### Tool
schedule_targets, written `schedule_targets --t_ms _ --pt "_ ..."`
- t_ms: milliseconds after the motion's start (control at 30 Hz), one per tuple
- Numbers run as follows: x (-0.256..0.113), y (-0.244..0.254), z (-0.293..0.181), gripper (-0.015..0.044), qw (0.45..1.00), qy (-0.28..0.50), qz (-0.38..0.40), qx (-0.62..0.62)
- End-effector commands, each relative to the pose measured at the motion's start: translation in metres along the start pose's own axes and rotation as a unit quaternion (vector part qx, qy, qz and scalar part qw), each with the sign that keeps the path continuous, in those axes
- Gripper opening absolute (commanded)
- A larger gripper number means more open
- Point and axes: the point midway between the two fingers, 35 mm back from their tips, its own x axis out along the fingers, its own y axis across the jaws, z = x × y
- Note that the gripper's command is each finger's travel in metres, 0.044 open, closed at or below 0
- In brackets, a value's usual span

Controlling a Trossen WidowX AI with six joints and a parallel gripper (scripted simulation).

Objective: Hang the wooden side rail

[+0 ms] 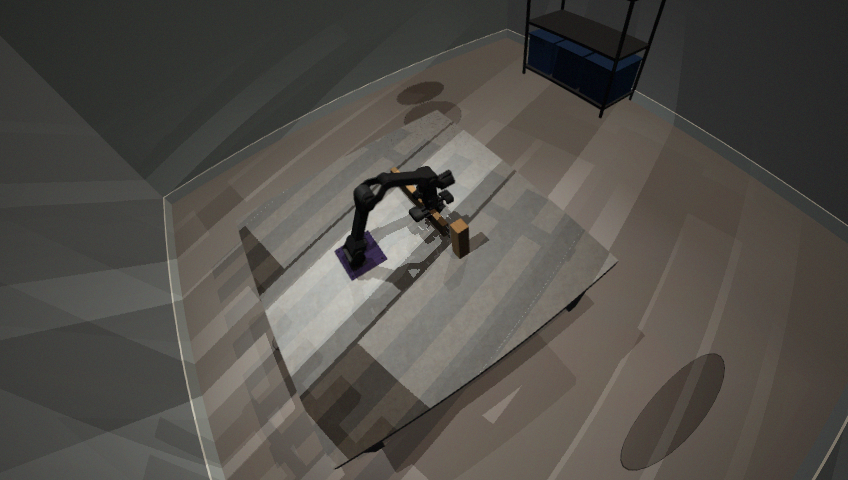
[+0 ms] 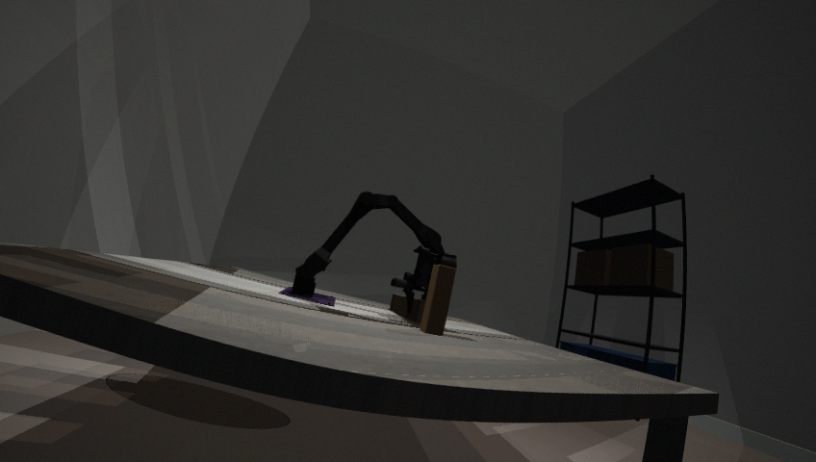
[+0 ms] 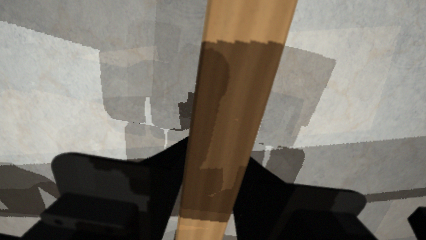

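The wooden side rail [image 1: 405, 184] [image 2: 398, 305] [image 3: 245, 25] is a long, light-brown bar. In the top view it runs from the upper left behind the arm down to a near end close beside the post. The headboard post [image 1: 460, 240] [image 2: 438, 300] is a short wooden block standing upright on the table. My gripper [image 1: 433, 211] [image 2: 410, 303] [image 3: 210, 143] points down and is shut on the rail, one finger on each side, a short way from the post. The hooks, pins and slot cannot be made out. Whether the far end touches the table is too small to tell.
The arm's base stands on a purple mat [image 1: 373, 259] [image 2: 326, 300] on the grey table [image 1: 511, 285] [image 2: 344, 354]. A black shelf rack [image 1: 586, 29] [image 2: 626, 291] with bins and boxes stands on the floor beyond the table. Patchy shadows cross the tabletop.
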Motion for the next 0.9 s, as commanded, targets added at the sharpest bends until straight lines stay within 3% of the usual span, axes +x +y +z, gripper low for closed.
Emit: schedule_targets --t_ms 0,867 --pt "-0.0060 -0.0017 0.0001 0.0000 1.000 -0.001 -0.007 -0.003" --pt "-0.0103 -0.0016 0.0001 0.0000 1.000 -0.001 -0.007 -0.003"
